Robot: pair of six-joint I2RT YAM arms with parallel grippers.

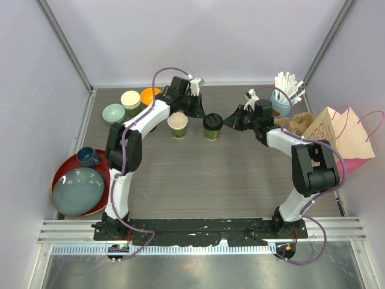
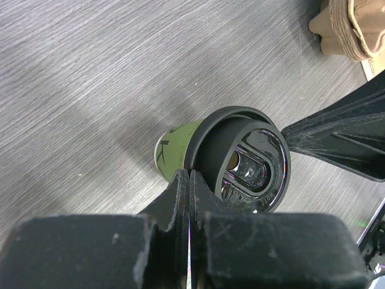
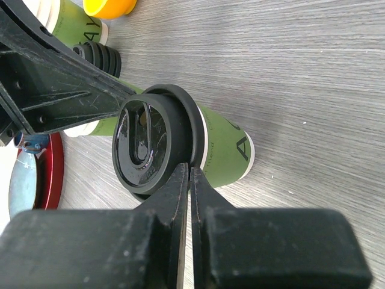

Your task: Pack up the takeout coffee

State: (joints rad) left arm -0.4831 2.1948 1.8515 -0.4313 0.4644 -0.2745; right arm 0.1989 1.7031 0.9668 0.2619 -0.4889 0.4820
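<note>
The left gripper (image 2: 189, 177) has its two fingers pressed flat together, with only a hairline seam between them. Their tips touch the near rim of the black lid (image 2: 246, 159) on the lidded cup (image 2: 177, 147). The cup stands directly ahead of the tips, its green wall showing to their left.

The right gripper (image 3: 189, 174) is closed the same way, finger against finger. Its tips meet the opposite side of the same lid's rim, and the cup's green body runs off to the right of its fingers. From above, the two grippers face each other across this cup, one on either side.

The open cup (image 1: 177, 125) has no lid and stands just beside the left gripper's fingers on their outer side, well apart from the right gripper.

Everything rests on a grey wood-grain table (image 1: 210, 174) enclosed by plain white walls (image 1: 204, 36). Behind the right gripper's wrist stand a light-blue cup of straws (image 1: 280, 103) and a paper bag (image 1: 337, 135) with pink handles. Far out beyond the left arm sits a red tray (image 1: 63, 165) carrying a blue plate (image 1: 75, 192). An orange bowl (image 1: 149, 94) lies behind the left gripper.
</note>
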